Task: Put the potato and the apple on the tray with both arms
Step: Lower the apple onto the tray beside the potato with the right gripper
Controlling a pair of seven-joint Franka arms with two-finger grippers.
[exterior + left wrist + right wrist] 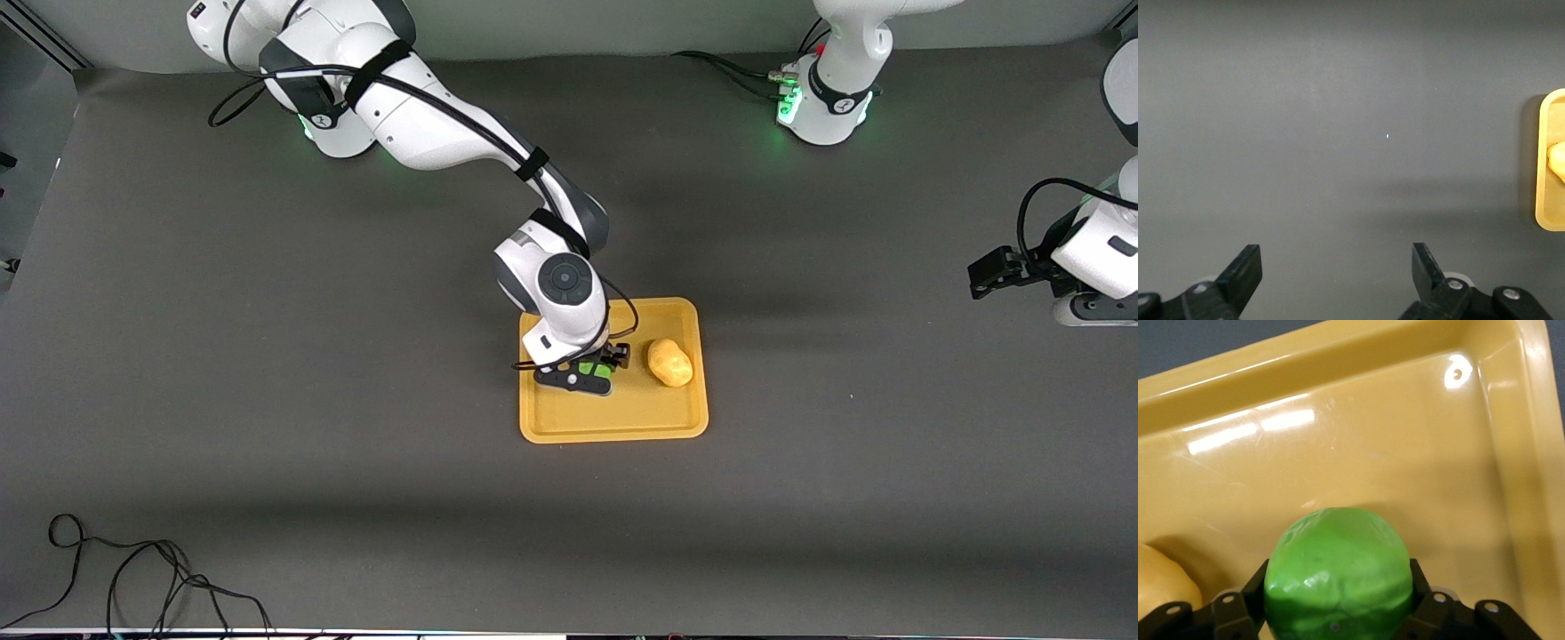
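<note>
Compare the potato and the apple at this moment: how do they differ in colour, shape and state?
The potato is yellow-tan and a lumpy oval; the apple is bright green, glossy and round. The potato lies free on the tray, with nothing touching it; the apple is clamped in the right gripper over the tray. Both are much smaller than the tray. The left gripper waits open, away from the tray.

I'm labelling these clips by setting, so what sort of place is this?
Probably a robotics lab bench: two white arms on green-lit bases over a dark mat, the right pincer holding a toy-like apple over a yellow tray, and loose cables.
</note>
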